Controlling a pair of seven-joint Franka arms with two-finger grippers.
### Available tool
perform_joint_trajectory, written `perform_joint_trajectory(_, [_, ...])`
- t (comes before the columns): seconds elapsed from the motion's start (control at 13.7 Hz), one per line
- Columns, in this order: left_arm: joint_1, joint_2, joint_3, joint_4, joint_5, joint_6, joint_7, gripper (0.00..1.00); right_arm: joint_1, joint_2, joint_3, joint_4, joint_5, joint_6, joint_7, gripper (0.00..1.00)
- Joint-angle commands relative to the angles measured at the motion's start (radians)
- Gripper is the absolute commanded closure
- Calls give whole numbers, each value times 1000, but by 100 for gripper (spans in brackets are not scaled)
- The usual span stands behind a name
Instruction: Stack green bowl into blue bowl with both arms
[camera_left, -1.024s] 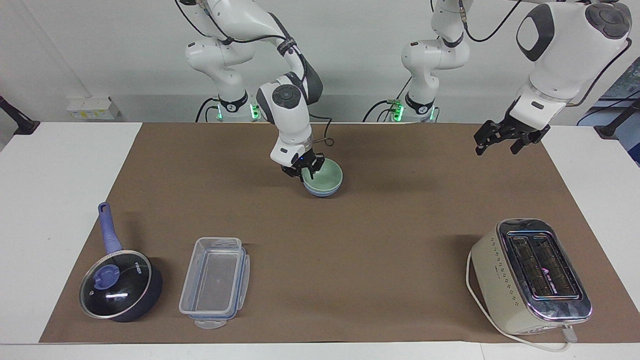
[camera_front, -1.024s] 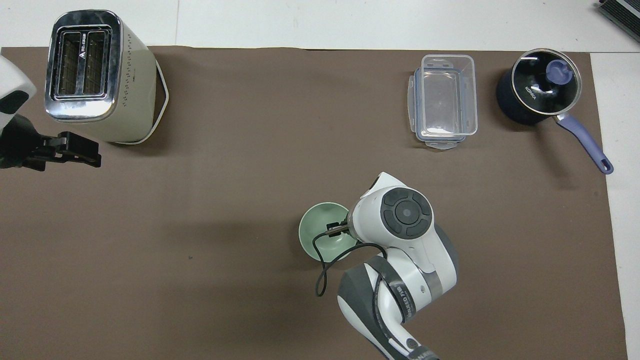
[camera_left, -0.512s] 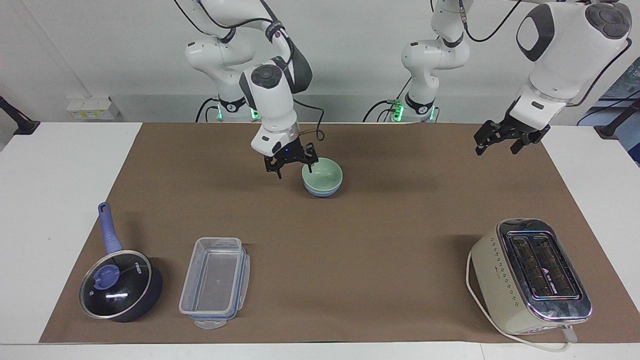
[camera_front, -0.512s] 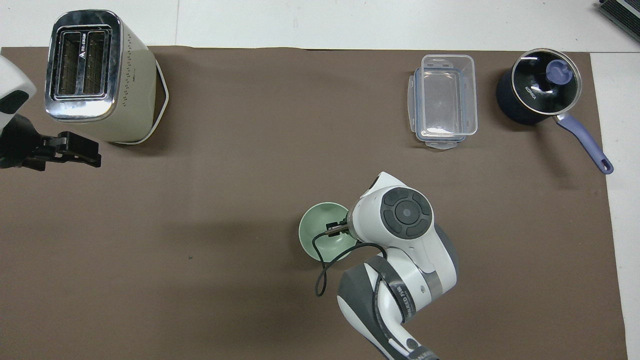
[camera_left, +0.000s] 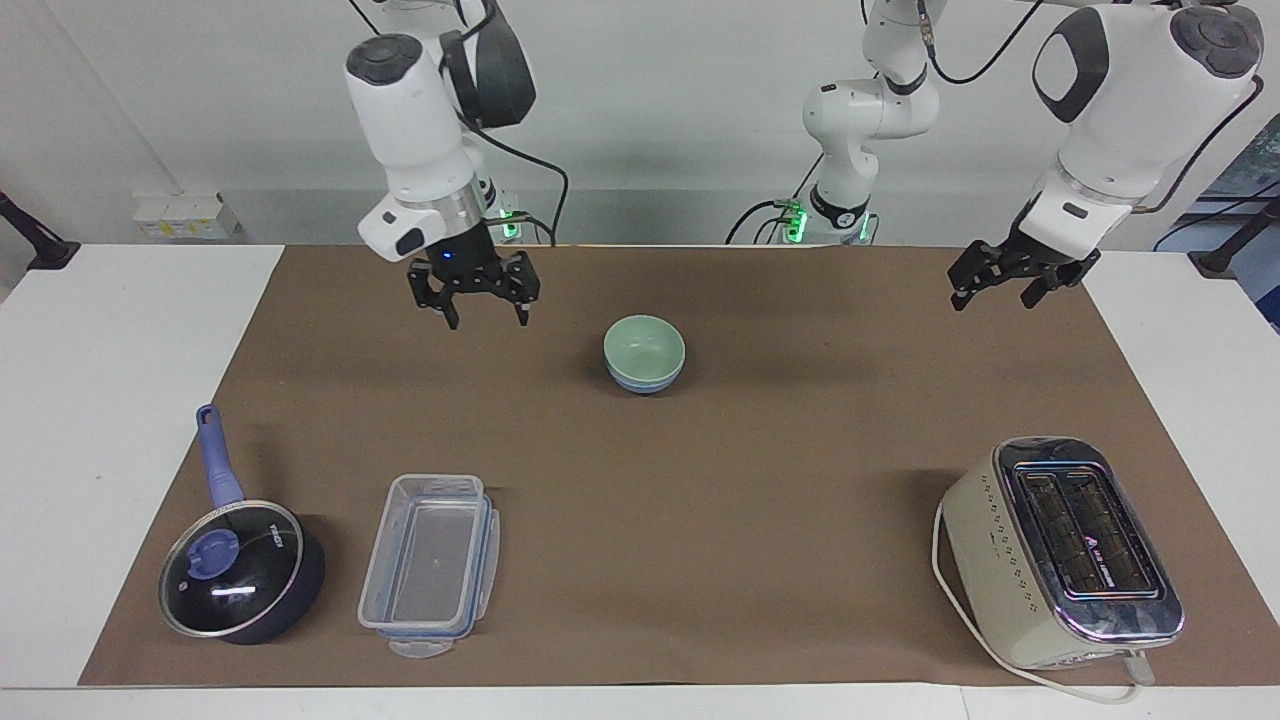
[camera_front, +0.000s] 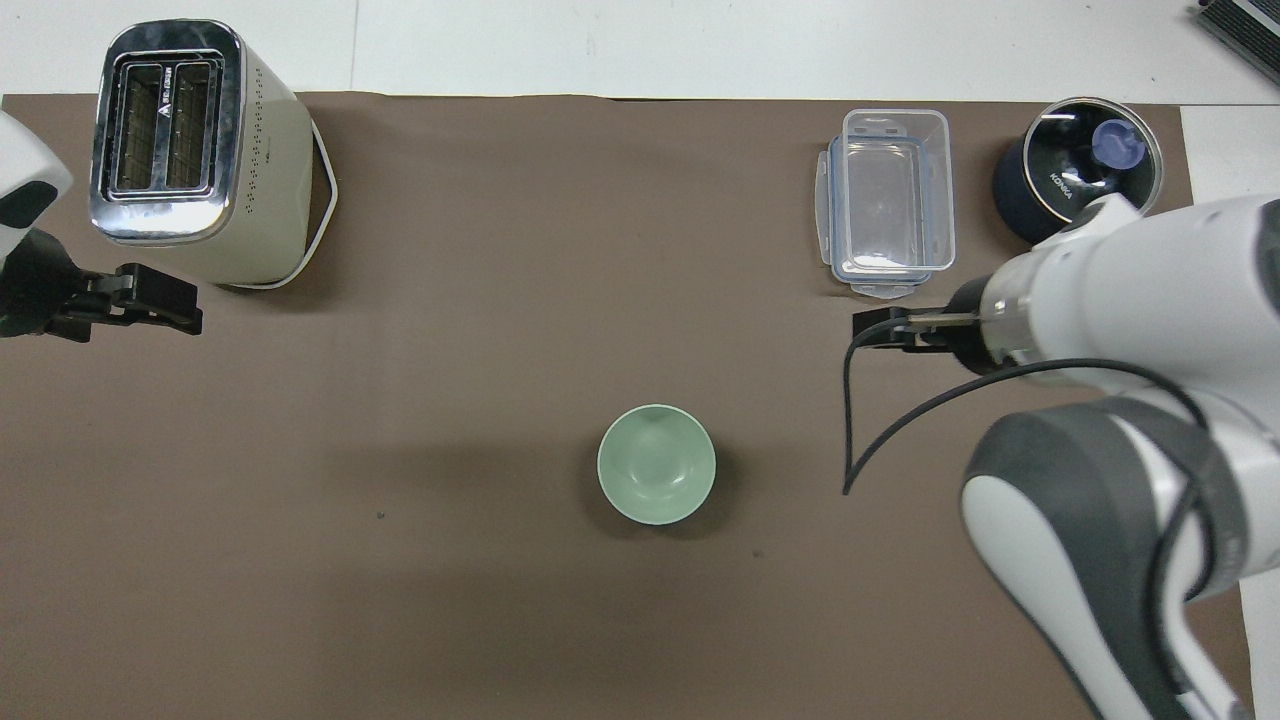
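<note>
The green bowl (camera_left: 645, 350) sits nested inside the blue bowl (camera_left: 645, 384) in the middle of the mat, nearer to the robots than the container. In the overhead view the green bowl (camera_front: 656, 463) hides the blue bowl. My right gripper (camera_left: 486, 318) is open and empty, raised over bare mat beside the bowls toward the right arm's end; it also shows in the overhead view (camera_front: 872, 330). My left gripper (camera_left: 993, 297) is open and empty, waiting in the air over the mat's edge at the left arm's end (camera_front: 180, 305).
A cream toaster (camera_left: 1065, 550) stands at the left arm's end, farther from the robots. A clear plastic container (camera_left: 430, 560) and a dark blue saucepan with glass lid (camera_left: 240, 570) stand at the right arm's end. The brown mat (camera_left: 780, 480) covers the table.
My right gripper let go of the green bowl's rim, rose and swung away toward the right arm's end. The stacked bowls stayed put. The left arm has not moved.
</note>
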Motion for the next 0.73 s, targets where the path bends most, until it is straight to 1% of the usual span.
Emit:
perform_joint_trajectory(0.0, [18,-12,-10,-3,-12,-8,1,0,-31,57,12,149,-71,-123,-5,0])
perform_joint_trajectory(0.15, [18,-10,-10,-3,-12,-8,3,0,-49,110,11,289,-98,-227,-3,0])
perform_joint_trajectory(0.22, [18,-11,-10,-3,-12,-7,1,0,-51,124,11,340,-133,-288,-3,0])
perform_joint_trajectory(0.29, [18,-10,-10,-3,-12,-7,3,0,-49,126,14,369,-180,-322,-3,0])
perform_joint_trajectory(0.37, [18,-11,-10,-3,-12,-8,3,0,-46,124,14,377,-209,-344,-5,0])
perform_joint_trajectory(0.51, [18,-10,-10,-3,-12,-8,1,0,-51,121,12,386,-208,-384,-3,0])
perform_joint_trajectory(0.59, [18,-10,-10,-3,-12,-8,1,0,-51,106,14,369,-192,-376,7,0])
perform_joint_trajectory(0.66, [18,-10,-10,-3,-12,-8,1,0,-55,77,12,321,-166,-369,9,0])
